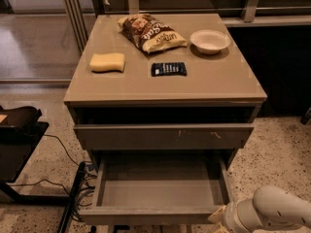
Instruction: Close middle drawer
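Note:
The middle drawer [160, 191] is pulled far out of the grey-brown cabinet, and its flat inner floor is bare. Its plain front panel [146, 216] runs along the bottom of the view. Above it, the drawer front with small pale scratch marks [165, 136] stands slightly out from the cabinet. My gripper [218, 217] is at the bottom right, at the right end of the middle drawer's front panel. The white arm [274, 208] comes in behind it from the right.
On the cabinet top [218, 84] lie a yellow sponge [107, 62], a chip bag [150, 32], a dark snack bar [168, 69] and a white bowl [210, 41]. A black stand [19, 130] and cables [73, 188] are on the floor at left.

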Robot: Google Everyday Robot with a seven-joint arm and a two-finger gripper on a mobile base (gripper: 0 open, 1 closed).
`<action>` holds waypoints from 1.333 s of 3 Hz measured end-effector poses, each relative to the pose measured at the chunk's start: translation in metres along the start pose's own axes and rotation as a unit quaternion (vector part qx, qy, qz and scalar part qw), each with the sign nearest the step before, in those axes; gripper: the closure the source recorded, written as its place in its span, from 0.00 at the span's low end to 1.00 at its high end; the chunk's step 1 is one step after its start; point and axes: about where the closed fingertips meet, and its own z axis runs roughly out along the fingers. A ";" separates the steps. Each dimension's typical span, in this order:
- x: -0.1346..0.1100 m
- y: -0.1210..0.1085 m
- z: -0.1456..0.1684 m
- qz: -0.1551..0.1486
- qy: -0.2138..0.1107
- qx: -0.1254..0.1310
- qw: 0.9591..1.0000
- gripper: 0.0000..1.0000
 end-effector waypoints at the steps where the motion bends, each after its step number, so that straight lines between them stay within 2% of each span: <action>1: -0.007 -0.010 0.006 -0.006 -0.010 -0.001 1.000 0.00; 2: -0.010 -0.012 0.008 -0.010 -0.012 -0.001 1.000 0.19; 3: -0.033 -0.035 0.012 -0.034 -0.024 0.015 0.999 0.42; 4: -0.050 -0.082 0.010 -0.043 -0.019 0.041 0.998 0.65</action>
